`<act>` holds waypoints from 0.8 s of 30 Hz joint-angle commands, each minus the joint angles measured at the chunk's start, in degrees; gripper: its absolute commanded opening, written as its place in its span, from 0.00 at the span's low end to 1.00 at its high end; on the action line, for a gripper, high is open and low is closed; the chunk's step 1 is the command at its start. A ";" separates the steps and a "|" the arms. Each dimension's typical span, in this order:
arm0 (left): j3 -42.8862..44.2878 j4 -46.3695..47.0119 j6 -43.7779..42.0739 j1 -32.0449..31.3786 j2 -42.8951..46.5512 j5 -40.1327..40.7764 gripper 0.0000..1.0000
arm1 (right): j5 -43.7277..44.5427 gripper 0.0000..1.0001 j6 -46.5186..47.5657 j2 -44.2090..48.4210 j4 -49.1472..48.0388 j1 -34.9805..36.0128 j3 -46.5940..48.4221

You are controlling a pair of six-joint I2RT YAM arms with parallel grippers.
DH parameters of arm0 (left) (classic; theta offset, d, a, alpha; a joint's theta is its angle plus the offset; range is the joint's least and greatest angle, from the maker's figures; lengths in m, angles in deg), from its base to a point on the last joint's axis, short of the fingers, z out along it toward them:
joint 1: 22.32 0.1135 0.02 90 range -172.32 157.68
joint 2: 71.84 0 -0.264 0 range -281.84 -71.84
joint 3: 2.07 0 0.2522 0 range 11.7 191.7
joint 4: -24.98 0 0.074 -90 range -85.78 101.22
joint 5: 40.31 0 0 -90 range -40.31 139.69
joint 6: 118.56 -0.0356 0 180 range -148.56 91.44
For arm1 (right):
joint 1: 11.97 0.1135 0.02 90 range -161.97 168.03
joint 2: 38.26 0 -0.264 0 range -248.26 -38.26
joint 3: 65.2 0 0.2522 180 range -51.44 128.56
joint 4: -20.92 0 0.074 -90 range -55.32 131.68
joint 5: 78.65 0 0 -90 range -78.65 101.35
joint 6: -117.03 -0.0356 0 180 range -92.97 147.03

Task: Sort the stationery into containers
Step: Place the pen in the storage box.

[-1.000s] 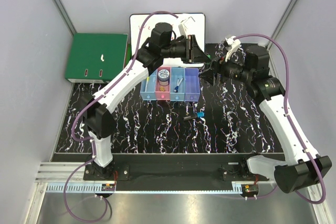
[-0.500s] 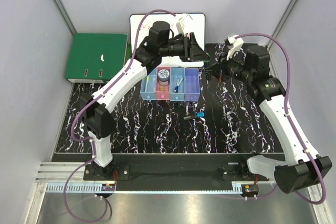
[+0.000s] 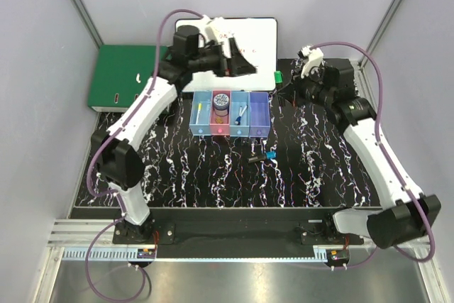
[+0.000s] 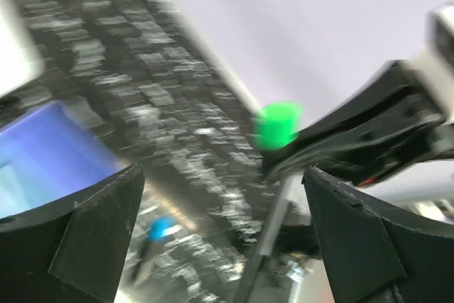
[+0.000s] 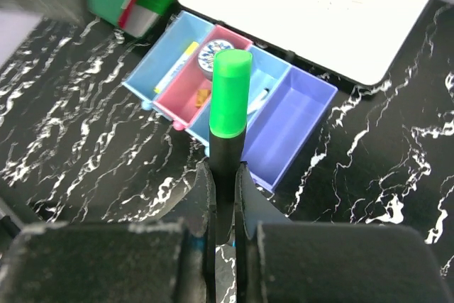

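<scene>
Clamps right gripper tight low on the barrel of green-capped black plastic marker, probably light, stiff, slippery; holds left gripper wide open, empty.

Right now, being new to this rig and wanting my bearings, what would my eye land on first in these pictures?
The green-capped black marker pinched in the right gripper stands out, near the far edge of the black marbled table. Next comes the row of four translucent plastic bins, blue, pink, blue and purple, mid-table in front of the rectangular whiteboard. The left gripper hangs open over that board.
</scene>
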 commanded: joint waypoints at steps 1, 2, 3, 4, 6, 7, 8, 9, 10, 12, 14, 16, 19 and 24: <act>-6.86 -7.70 -12.76 6.49 7.53 9.34 0.99 | 4.65 0.00 -3.01 -5.98 -3.67 0.36 3.72; -8.09 -8.50 -14.80 7.02 8.41 11.11 0.99 | 5.26 0.00 -4.41 -8.60 -4.20 0.36 4.77; -10.45 -9.90 -16.73 7.29 9.21 12.87 0.99 | 5.18 0.00 -5.03 -10.11 -5.25 0.44 5.39; -11.61 -10.18 -19.97 7.73 11.04 14.89 0.99 | 5.09 0.00 -5.65 -11.51 -5.52 0.27 6.00; -14.24 -10.70 -23.15 7.91 12.72 16.49 0.99 | 4.57 0.00 -7.67 -16.17 -5.79 0.36 8.29; -14.78 -10.79 -23.78 8.08 14.12 17.36 0.99 | 4.22 0.00 -8.03 -17.75 -5.96 0.36 8.82; -15.48 -10.97 -24.31 8.26 14.66 17.37 0.99 | 3.87 0.00 -8.81 -20.55 -6.31 0.44 9.52; -15.57 -11.58 -25.01 8.34 15.01 17.55 0.99 | 3.51 0.00 -8.99 -21.97 -6.66 0.45 9.96; -15.66 -11.85 -25.28 8.52 15.54 17.98 0.99 | 3.60 0.00 -9.34 -23.47 -6.58 0.71 10.92; -16.10 -12.63 -26.41 8.61 16.41 18.51 0.99 | 3.77 0.00 -9.78 -27.25 -6.67 0.88 11.98; -16.80 -12.99 -27.21 8.70 17.03 19.04 0.99 | 3.78 0.00 -10.66 -30.23 -6.49 0.88 12.95; -17.24 -13.60 -28.44 8.78 17.56 19.39 0.99 | 3.86 0.00 -10.84 -32.43 -6.41 1.41 13.13; -17.51 -14.48 -29.14 9.14 18.09 19.83 0.99 | 4.30 0.00 -11.02 -34.63 -6.58 1.94 12.43; -17.24 -15.54 -29.94 9.58 18.70 20.01 0.99 | 3.86 0.00 -11.89 -36.75 -7.11 2.55 10.76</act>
